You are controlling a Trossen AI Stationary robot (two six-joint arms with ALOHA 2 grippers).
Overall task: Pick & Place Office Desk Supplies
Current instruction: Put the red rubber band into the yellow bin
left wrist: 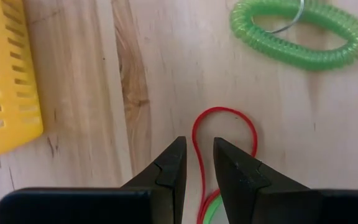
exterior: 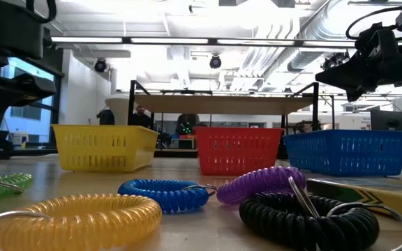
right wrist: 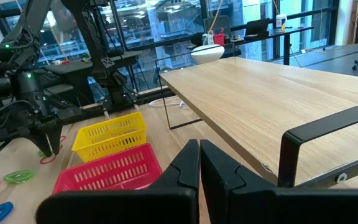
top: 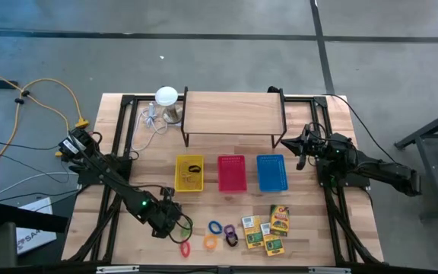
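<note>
My left gripper points steeply down at the table's near left, open. Its two fingers stand either side of one strand of a thin red rubber band that lies flat on the wood; whether they touch it I cannot tell. A green band's edge peeks out between the fingers. A green coil ring lies just beyond. In the right wrist view the same gripper stands over the red band. My right gripper is shut, held level above the table by the shelf's right end.
Yellow, red and blue baskets stand in a row mid-table, before a wooden shelf. Coil rings, blue, yellow, purple and black, lie near the front edge beside yellow-green boxes. A white round-topped object sits far left.
</note>
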